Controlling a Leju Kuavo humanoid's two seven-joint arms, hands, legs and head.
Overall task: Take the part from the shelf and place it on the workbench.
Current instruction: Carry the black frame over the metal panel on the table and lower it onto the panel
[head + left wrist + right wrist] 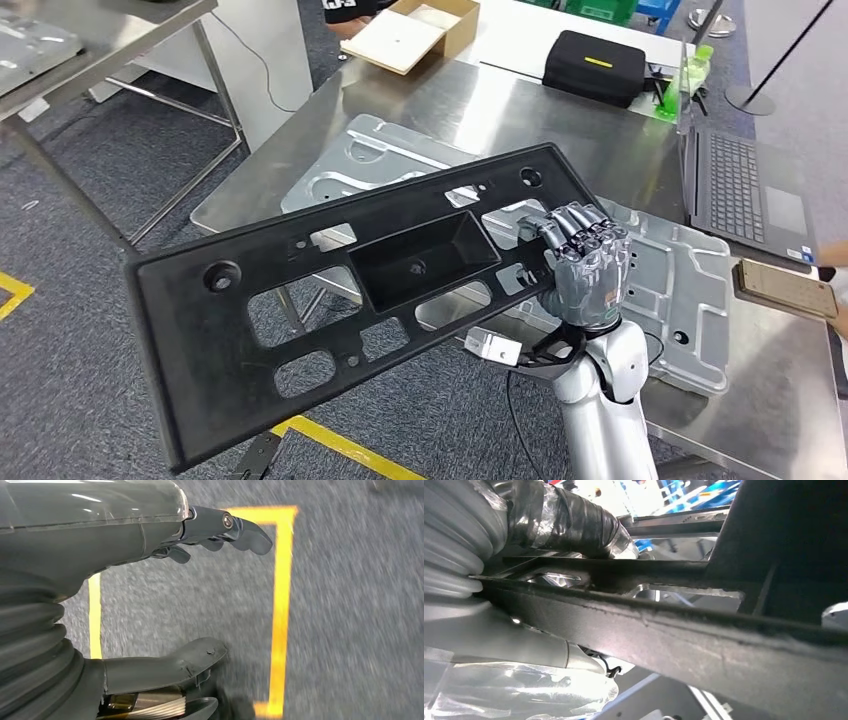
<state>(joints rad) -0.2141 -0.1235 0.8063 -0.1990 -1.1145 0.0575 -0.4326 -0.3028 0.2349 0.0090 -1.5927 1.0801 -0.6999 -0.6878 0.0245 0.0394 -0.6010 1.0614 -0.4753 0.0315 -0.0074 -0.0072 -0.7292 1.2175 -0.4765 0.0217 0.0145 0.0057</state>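
A: Right robot hand [583, 268]?
B: Grasping the black part [380, 290], held tilted above the worktop [480, 110] near edge.
A: Left robot hand [165, 595]?
B: Released, fingers apart over the floor.

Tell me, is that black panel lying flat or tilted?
Tilted: the black panel slants above the bench, gripped at one end by the right hand.

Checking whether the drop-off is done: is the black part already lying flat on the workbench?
No. In the head view the black part is tilted in the air, gripped by the right robot hand, half of it overhanging the floor beyond the workbench.
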